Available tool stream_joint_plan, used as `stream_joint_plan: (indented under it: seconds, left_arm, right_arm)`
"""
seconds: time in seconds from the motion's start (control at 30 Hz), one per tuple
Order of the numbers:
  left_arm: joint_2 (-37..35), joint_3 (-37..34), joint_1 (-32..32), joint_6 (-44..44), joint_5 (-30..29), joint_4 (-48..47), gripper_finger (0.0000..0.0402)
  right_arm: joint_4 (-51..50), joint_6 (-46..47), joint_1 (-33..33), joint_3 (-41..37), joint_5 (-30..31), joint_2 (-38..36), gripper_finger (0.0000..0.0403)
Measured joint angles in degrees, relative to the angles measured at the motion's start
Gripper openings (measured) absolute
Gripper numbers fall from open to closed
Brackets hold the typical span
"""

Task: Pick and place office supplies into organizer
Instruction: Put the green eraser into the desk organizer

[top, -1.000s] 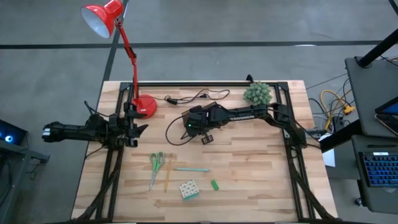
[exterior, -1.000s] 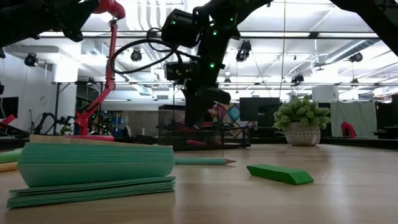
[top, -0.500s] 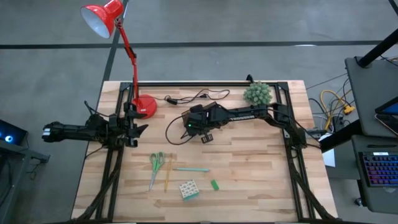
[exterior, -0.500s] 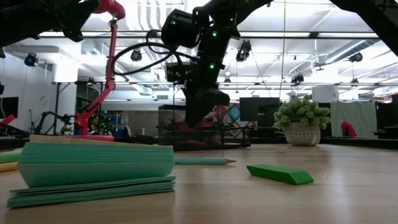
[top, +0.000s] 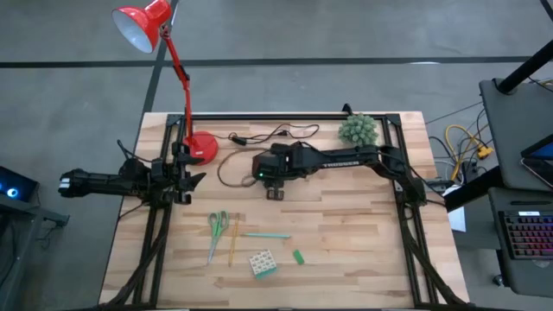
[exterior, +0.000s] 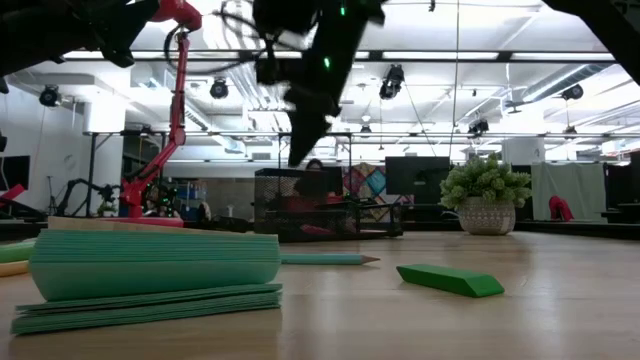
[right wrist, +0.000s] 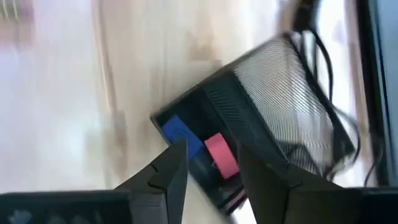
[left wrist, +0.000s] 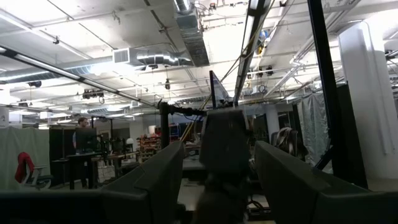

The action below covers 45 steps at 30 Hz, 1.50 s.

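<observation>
The organizer (right wrist: 249, 137), a black mesh tray, sits toward the far middle of the worktop (top: 346, 250), under my right arm. My wrist camera shows a blue eraser (right wrist: 181, 135) and a pink eraser (right wrist: 220, 154) lying side by side in one compartment.

My right end effector (top: 275, 192) hangs above that tray, its fingers (right wrist: 166, 171) parted and nothing between them.

Toward the near edge lie the green-handled scissors (top: 216, 231), with the yellow pencil (top: 232, 244) just beside them. The teal pencil (top: 265, 234) is next over, the stack of teal paper notes nearer the edge, and the green eraser (top: 298, 257) is near the stack.

My left end effector (top: 185, 180) waits at the worktop's left edge, near the red lamp's base (top: 201, 148), fingers (left wrist: 155, 180) apart and empty.

A small green plant (top: 357, 130) stands at the far right.
</observation>
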Motion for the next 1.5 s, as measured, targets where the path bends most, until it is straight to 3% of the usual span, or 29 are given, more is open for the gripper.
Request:
stream_joint_plan:
  seconds: [0.23,0.5,0.8,1.07,1.27,1.5]
  left_arm:
    - [0.0,0.0,0.0,0.0,0.0,0.0,0.0187]
    - [0.0,0.0,0.0,0.0,0.0,0.0,0.0187]
    - [0.0,0.1,0.0,0.1,0.0,0.2,0.0187]
    - [-0.1,0.1,0.0,0.1,0.0,0.4,0.0187]
    - [-0.1,0.1,0.0,0.1,0.0,0.4,0.0187]
    - [-0.3,0.1,0.0,0.1,0.0,0.4,0.0187]
  right_arm:
    - [-8.6,27.8,3.4,8.3,-4.7,-0.1,0.0123]
    - [-13.4,39.5,10.3,10.8,-8.2,-0.1,0.0147]
    - [-16.0,60.0,20.8,7.5,-8.1,-0.1,0.0198]
    - [-15.1,78.0,28.2,3.8,-5.0,1.1,0.0207]
    - [-12.5,86.5,31.2,-0.7,-3.4,3.3,0.0207]
    - [-9.3,87.0,31.9,-0.2,-4.8,8.4,0.0207]
